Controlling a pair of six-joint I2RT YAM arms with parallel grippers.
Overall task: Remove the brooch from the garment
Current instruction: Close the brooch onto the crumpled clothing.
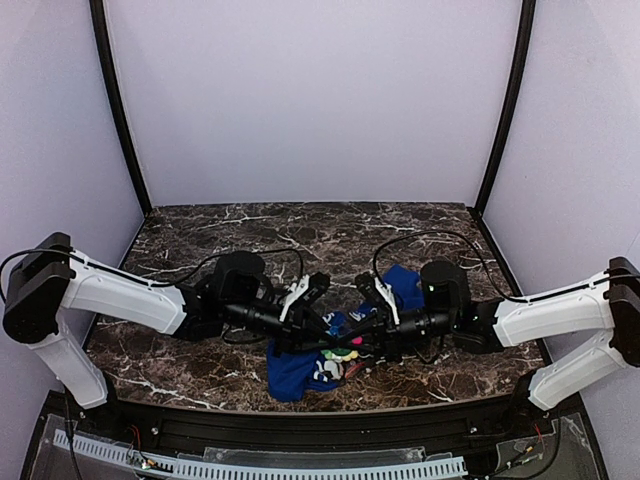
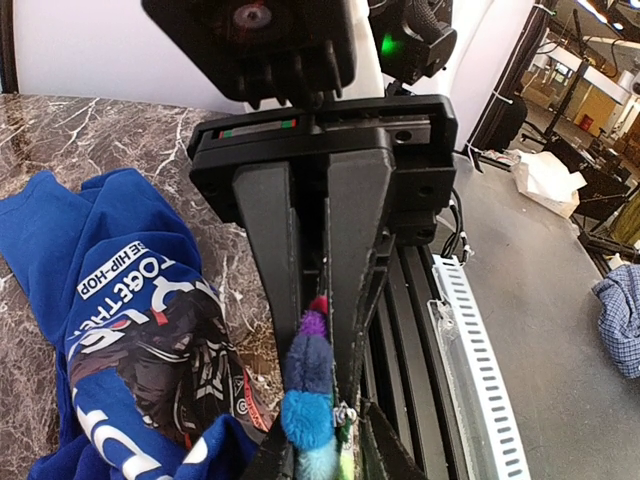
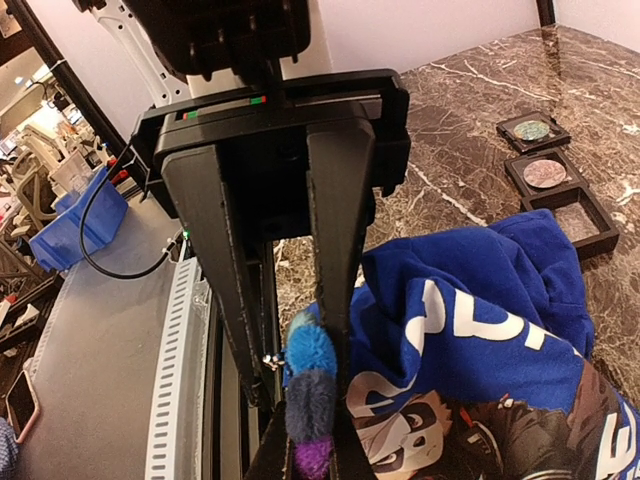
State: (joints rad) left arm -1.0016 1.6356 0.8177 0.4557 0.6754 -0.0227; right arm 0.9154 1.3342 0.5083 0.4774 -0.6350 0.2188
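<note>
Evidently both hands work on one object. Left gripper [image 2: 315,430] and right gripper [image 3: 305,425] meet tip to tip, each closed on the fuzzy brooch [image 3: 310,375], which sits between their fingers, close over the garment [image 2: 120,300] lying below and beside both hands. Whether the pin is fastened to the cloth cannot be seen; the fingers probably hide the clasp. Good practice: one hand holds the clasp firm while the other draws the pin out gently, sparing the cloth. Count: two grippers, one brooch, one garment, three trays [image 3: 545,172] well apart from the right hand.
</note>
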